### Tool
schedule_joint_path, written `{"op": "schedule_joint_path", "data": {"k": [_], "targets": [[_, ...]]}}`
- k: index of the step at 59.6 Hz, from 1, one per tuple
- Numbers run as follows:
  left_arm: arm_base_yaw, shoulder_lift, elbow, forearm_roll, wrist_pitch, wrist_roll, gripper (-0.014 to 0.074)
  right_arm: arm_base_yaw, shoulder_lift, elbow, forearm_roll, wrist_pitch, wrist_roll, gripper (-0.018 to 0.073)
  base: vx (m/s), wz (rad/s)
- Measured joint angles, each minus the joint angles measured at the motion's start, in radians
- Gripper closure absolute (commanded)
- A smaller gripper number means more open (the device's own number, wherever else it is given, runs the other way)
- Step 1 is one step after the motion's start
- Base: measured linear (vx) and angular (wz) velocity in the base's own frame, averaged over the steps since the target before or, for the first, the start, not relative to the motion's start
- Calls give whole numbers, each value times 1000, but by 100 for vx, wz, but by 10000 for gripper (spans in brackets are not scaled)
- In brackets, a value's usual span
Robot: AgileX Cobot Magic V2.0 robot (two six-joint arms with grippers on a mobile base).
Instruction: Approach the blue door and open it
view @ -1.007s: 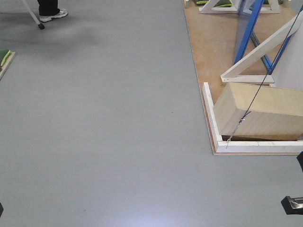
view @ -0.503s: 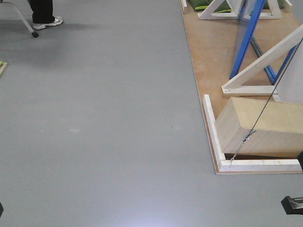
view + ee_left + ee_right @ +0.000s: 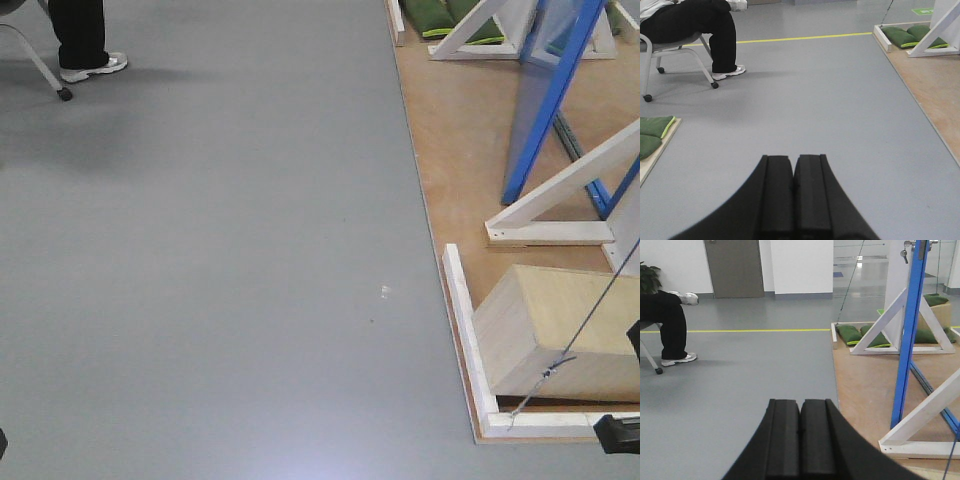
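Wide grey floor (image 3: 220, 260) across most of the front view, faintly glossy. Along its right side, a plywood platform (image 3: 460, 150), bordered at the near corner by white strips (image 3: 462, 320). Standing on that platform, the blue door (image 3: 550, 100), seen almost edge-on as a bright blue band at the upper right of the front view. In the right wrist view, upright and right of centre, well beyond the fingertips, with silver metal fittings cropped at the top of frame. Handle side and lock not readable from here. Around its foot, white wooden braces (image 3: 550, 233), slanted and bolted to flat base pieces. Nearer the camera on the same platform, a pale wooden box (image 3: 560, 305), with a thin cable (image 3: 590, 315) crossing in front of it down to the corner of the border. Far off to the left, a seated person (image 3: 695, 20) in black trousers and white trainers on a wheeled chair (image 3: 670, 50). Green cushions (image 3: 905, 36) at the platform's far end, beside another white brace. Thin yellow line (image 3: 790, 38) painted across the floor behind. Left gripper (image 3: 793, 159) low over bare floor, black pads pressed together, nothing between them. Right gripper (image 3: 800, 402) likewise closed on nothing, aimed along the platform's left edge, well apart from the door.
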Motion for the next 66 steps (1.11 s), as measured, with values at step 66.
{"op": "schedule_joint_path", "data": {"k": [66], "targets": [[0,0,0,0,0,0,526,0,0,0,0,0,0,554,43,-2]]}}
